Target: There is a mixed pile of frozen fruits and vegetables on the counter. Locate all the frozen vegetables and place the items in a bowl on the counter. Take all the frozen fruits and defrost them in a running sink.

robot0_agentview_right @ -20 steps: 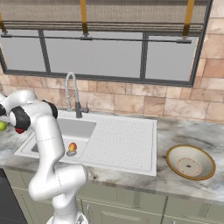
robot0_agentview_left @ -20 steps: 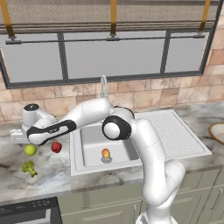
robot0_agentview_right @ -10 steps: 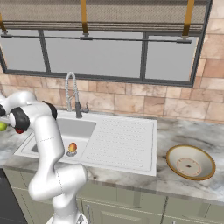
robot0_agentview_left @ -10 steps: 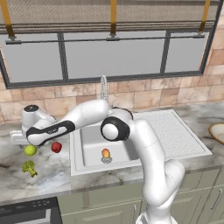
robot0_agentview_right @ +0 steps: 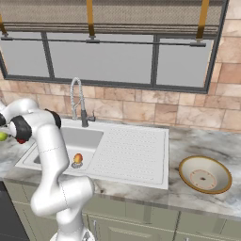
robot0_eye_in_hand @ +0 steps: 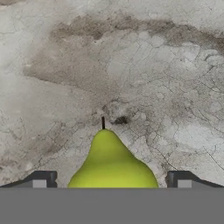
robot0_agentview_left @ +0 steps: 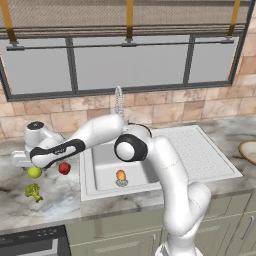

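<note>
The marble desk (robot0_agentview_left: 60, 200) carried the sorting job, with the white sink (robot0_agentview_left: 165, 165) set in its middle and its coil faucet (robot0_agentview_right: 76, 101) behind. The Panda arm (robot0_agentview_left: 165, 165) reached far to the robot's left so the gripper (robot0_agentview_left: 22, 160) hung over the produce, jaws spread wide either side of a yellow-green pear (robot0_eye_in_hand: 111, 164) and not gripping it. One orange-red fruit (robot0_agentview_left: 120, 175) already sat by the sink drain, seemingly for defrosting. The tan bowl (robot0_agentview_right: 205, 175) waited well apart on the far right, apparently for the vegetables: the red piece (robot0_agentview_left: 64, 168) and the broccoli floret (robot0_agentview_left: 33, 191), both on the desk beside the pear.
</note>
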